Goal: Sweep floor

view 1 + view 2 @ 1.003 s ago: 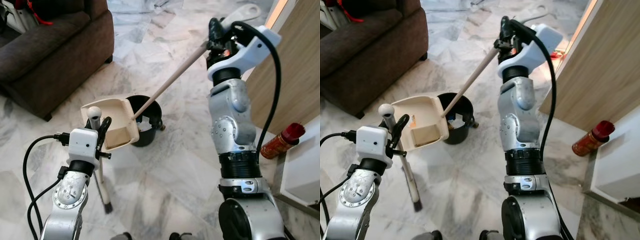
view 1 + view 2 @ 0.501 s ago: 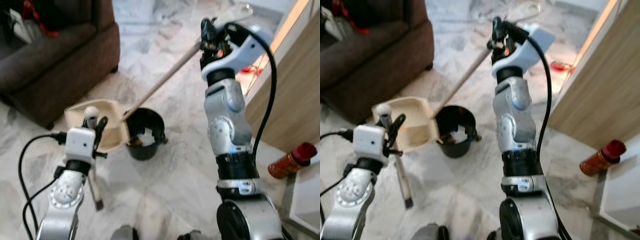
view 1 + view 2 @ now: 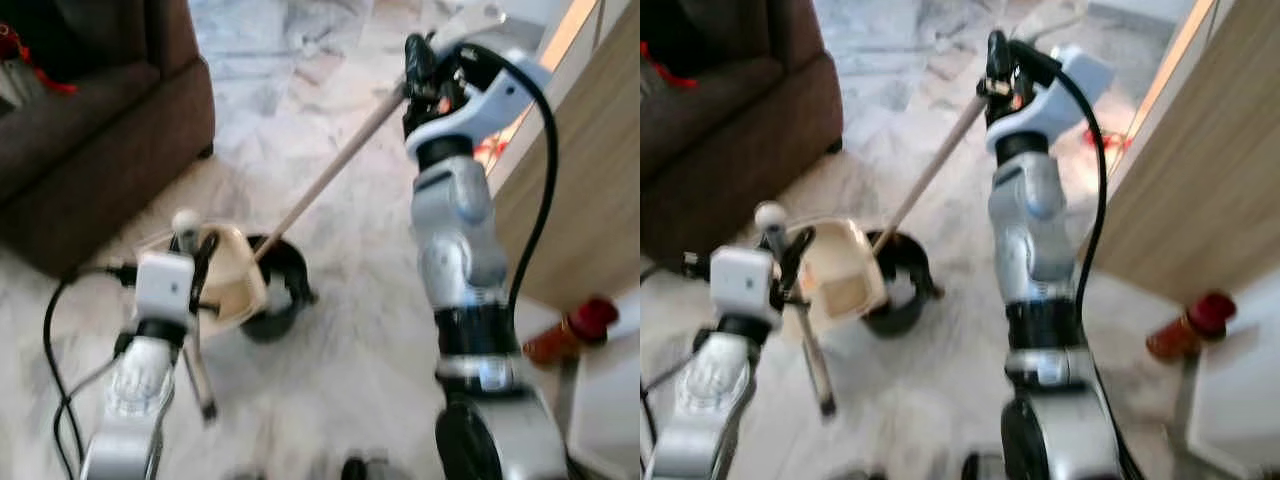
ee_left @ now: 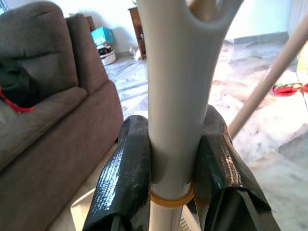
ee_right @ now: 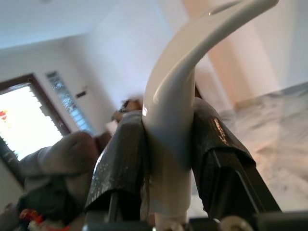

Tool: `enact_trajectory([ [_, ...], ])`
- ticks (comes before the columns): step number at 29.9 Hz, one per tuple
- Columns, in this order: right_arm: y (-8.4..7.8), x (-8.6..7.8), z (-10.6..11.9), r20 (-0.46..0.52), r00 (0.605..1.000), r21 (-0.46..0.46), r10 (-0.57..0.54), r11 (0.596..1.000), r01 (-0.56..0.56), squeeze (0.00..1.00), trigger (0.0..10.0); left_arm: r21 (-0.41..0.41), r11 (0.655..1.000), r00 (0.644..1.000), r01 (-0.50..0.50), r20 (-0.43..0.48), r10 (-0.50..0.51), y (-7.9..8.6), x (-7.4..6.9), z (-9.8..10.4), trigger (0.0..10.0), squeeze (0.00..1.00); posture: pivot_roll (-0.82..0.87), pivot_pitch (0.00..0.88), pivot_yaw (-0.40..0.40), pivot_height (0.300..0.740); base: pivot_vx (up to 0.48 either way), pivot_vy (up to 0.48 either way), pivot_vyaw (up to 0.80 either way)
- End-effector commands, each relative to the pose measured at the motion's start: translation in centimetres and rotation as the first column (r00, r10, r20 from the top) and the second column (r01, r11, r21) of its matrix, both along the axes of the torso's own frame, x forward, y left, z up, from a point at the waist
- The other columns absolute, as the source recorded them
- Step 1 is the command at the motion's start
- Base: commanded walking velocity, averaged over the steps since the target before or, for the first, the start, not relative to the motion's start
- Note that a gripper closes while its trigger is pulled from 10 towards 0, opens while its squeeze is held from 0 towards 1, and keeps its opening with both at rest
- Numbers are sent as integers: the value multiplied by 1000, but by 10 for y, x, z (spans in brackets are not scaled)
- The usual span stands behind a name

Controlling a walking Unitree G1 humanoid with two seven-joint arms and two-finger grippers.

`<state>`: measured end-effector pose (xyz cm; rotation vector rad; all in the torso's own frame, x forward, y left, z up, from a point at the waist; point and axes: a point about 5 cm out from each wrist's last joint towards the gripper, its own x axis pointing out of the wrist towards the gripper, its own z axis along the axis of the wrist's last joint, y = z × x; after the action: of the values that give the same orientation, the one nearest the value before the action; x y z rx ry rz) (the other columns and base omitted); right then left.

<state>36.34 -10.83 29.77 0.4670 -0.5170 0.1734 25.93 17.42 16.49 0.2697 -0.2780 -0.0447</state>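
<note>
Broom [image 3: 330, 175] and dustpan [image 3: 232, 278] are both in hand, and the marble floor [image 3: 340, 340] shows no loose debris that can be made out through the blur. The sweeping proper appears finished; what is under way looks like emptying the pan into the black bin [image 3: 275, 295], with putting the tools away left to do.

Left end effector [image 4: 168, 159]: its two black fingers are clamped on the pale grey upright handle of the broom, just above an orange band. From there the handle runs down to a dark foot near the floor, and the cream pan sits tilted beside the end effector, its lip touching or just over the rim of the bin. A tan patch lies inside the pan; whether it is debris or a label cannot be told. The left arm is bent, forearm rising toward the pan.

Right end effector [image 5: 166, 159]: fingers closed on the white curved top of the dustpan's handle. The wooden stick slants down from it to the bin. The right arm is raised high, elbow extended, forearm upright.

Surroundings: brown sofa [image 3: 90, 130], wooden panel [image 3: 590, 190], red bottle [image 3: 565, 330] on the floor.
</note>
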Motion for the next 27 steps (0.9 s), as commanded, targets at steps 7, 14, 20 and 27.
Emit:
enact_trajectory([
  [7,5,-8,23,104,995,7,13,1000,-13,0,10000,10,1000,999,-4,53,4,3,-2,10,10000,0,18,187,-33,740,325,0,0],
  [14,7,-8,23,106,994,4,32,999,-33,0,10000,13,1000,997,-19,70,18,7,-2,13,10000,0,19,191,-32,740,271,0,0],
  [20,12,-11,21,104,992,-14,68,998,-67,0,10000,25,999,997,-37,71,35,15,-5,13,10000,0,20,194,-33,740,0,0,0],
  [27,16,-18,18,116,988,-32,101,995,-98,0,10000,37,998,996,-52,73,49,20,-6,14,10000,0,22,197,-32,740,0,0,0],
])
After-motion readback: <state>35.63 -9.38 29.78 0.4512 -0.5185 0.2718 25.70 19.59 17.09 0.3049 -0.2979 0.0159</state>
